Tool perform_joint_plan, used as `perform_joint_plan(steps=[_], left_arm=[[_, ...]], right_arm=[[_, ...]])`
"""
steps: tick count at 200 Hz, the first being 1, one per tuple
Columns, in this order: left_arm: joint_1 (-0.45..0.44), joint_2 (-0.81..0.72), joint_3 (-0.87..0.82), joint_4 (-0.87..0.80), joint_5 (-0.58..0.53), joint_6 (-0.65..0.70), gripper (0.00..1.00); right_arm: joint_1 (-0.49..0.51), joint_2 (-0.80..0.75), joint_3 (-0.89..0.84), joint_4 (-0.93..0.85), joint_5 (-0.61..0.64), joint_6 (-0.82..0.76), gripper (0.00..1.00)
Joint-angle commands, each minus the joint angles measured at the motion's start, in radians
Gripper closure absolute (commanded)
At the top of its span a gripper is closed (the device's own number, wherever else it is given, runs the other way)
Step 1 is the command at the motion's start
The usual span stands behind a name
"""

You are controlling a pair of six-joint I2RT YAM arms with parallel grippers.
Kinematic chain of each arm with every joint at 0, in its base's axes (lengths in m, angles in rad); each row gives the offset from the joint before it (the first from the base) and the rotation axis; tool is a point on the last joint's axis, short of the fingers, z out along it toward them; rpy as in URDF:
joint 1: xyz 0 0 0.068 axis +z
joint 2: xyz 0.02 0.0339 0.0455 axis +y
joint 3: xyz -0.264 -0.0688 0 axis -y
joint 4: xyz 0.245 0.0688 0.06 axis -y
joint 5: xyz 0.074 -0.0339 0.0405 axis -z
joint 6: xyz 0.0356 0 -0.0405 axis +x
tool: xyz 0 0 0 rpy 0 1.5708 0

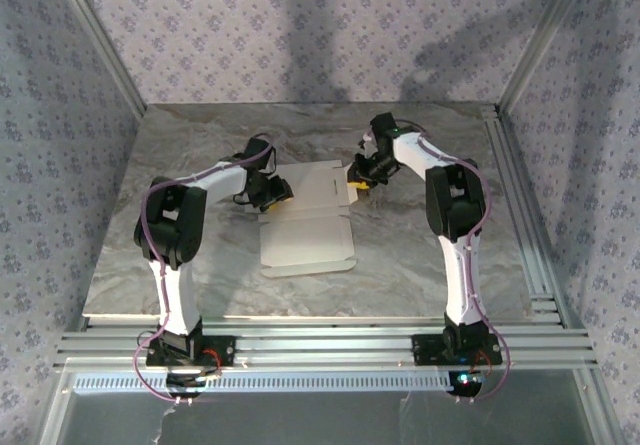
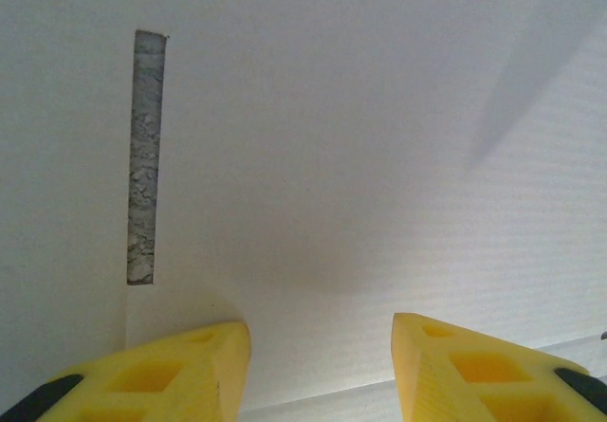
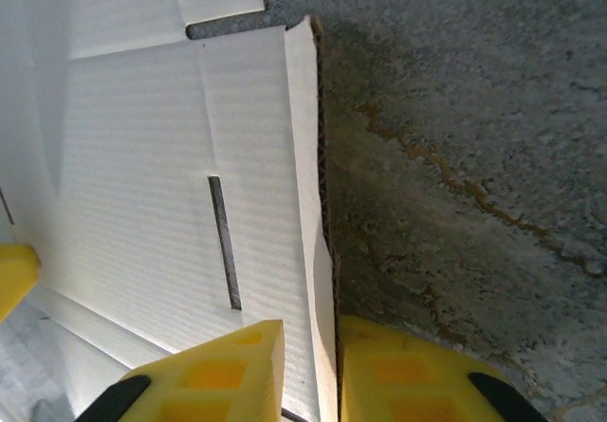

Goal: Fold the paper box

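The paper box (image 1: 305,227) lies unfolded on the table, white face up, with flaps spread out. My left gripper (image 1: 274,193) is at the sheet's left edge; in the left wrist view it (image 2: 321,346) stands open, with white card (image 2: 360,156) under and between its yellow fingers, beside a narrow slot (image 2: 145,156). My right gripper (image 1: 358,179) is at the sheet's far right edge. In the right wrist view its jaws (image 3: 311,332) are closed narrowly on a side flap (image 3: 305,137) that stands raised on edge between them.
The table (image 1: 440,265) is grey marble-patterned, with aluminium rails along its near and right edges (image 1: 520,215). Patterned walls close in the back and sides. A second slot (image 3: 224,242) is cut in the panel near the raised flap. A yellow finger of the left gripper (image 3: 13,272) shows across the sheet.
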State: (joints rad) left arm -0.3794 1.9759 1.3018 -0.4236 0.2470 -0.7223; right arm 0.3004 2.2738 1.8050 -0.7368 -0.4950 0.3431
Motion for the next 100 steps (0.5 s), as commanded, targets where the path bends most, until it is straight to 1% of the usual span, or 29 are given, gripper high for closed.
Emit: perform_joint_plan(steps=[1, 45, 58, 73, 100], left_arm=[[-0.001, 0.071, -0.012, -0.032, -0.035, 0.014, 0.54], [-0.001, 0.061, -0.013, -0.032, -0.023, 0.016, 0.55], [-0.001, 0.053, -0.013, -0.03, -0.016, 0.017, 0.55], [-0.001, 0.044, -0.013, -0.03, -0.011, 0.018, 0.56], [-0.003, 0.04, -0.004, -0.039, -0.01, 0.021, 0.57]], right_arm=[[0.055, 0.013, 0.064, -0.103, 0.093, -0.027, 0.84], [0.114, 0.071, 0.181, -0.249, 0.344, -0.015, 0.92], [0.135, 0.09, 0.224, -0.298, 0.417, 0.0, 0.93], [0.16, 0.112, 0.261, -0.331, 0.449, 0.002, 0.89], [0.179, 0.131, 0.294, -0.34, 0.476, 0.013, 0.87]])
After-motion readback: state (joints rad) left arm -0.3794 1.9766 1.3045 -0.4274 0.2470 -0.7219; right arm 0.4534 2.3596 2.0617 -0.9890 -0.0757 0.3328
